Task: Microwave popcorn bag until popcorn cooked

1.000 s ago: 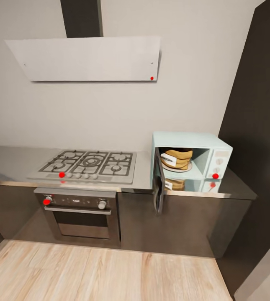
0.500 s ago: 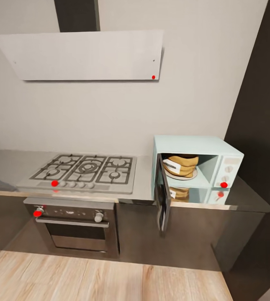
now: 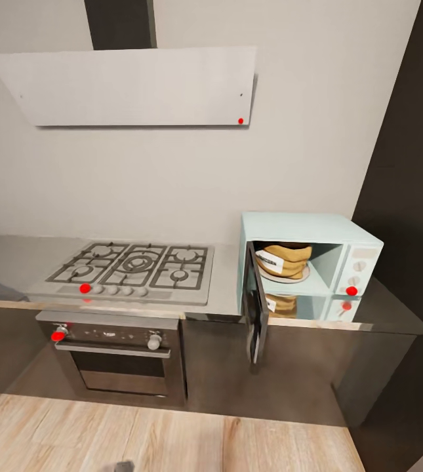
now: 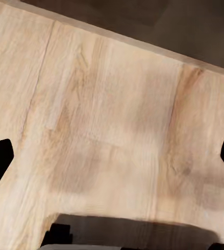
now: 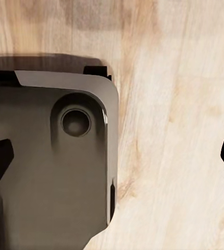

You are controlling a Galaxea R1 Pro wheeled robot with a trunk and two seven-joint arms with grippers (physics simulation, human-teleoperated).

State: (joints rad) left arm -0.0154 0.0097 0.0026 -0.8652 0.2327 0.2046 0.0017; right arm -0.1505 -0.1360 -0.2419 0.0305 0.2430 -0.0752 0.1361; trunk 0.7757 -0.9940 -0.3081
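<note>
Popcorn bag (image 3: 283, 259) sits on the plate (image 3: 296, 275) inside the mint-blue microwave (image 3: 306, 262), whose door (image 3: 254, 313) hangs wide open toward the room. The microwave stands at the right end of the grey surface (image 3: 14, 255), close beside the steel gas hob (image 3: 132, 265) with the oven (image 3: 116, 351) under it. Both hands point down at the wood floor (image 3: 172, 439): the left hand (image 4: 112, 156) is spread wide and empty, the right hand (image 5: 112, 151) likewise, above the robot's dark base (image 5: 49, 161).

One microwave (image 3: 306, 262), one popcorn bag (image 3: 284, 259) inside, one gas hob (image 3: 132, 263), one oven (image 3: 116, 354), one hood (image 3: 129, 85).
</note>
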